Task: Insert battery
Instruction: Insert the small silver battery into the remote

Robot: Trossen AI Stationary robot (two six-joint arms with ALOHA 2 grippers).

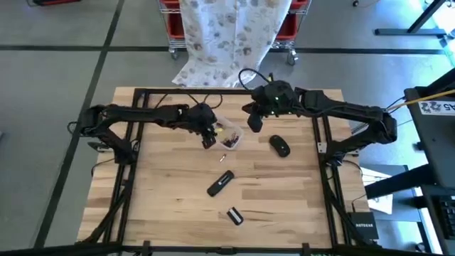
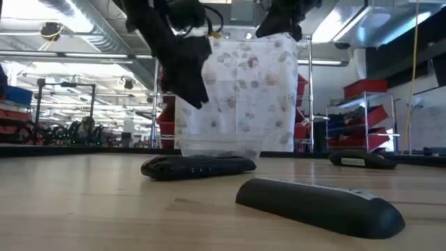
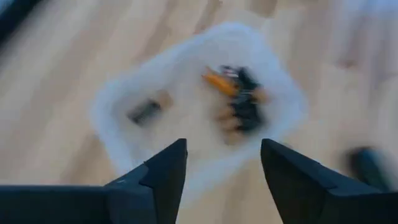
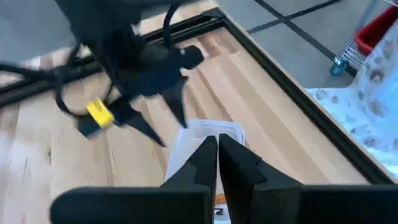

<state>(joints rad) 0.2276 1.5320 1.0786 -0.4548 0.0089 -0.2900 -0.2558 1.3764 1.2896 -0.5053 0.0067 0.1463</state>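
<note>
A clear plastic container (image 1: 230, 135) stands on the wooden table and holds several small batteries (image 3: 239, 99). My left gripper (image 3: 224, 146) hovers open just above the container's near left side, also seen as my left gripper (image 1: 208, 139) from above. My right gripper (image 1: 254, 122) hangs shut over the container's right far side, with nothing between its fingers (image 4: 208, 152). One small battery (image 1: 222, 158) lies loose on the table. A black remote (image 1: 220, 183) lies flat nearer the front edge.
A black mouse-shaped device (image 1: 280, 146) lies right of the container. A small dark cover-like piece (image 1: 234, 216) lies near the front edge, large in the low view (image 2: 320, 206). A patterned cloth (image 1: 231, 32) hangs over a cart behind the table.
</note>
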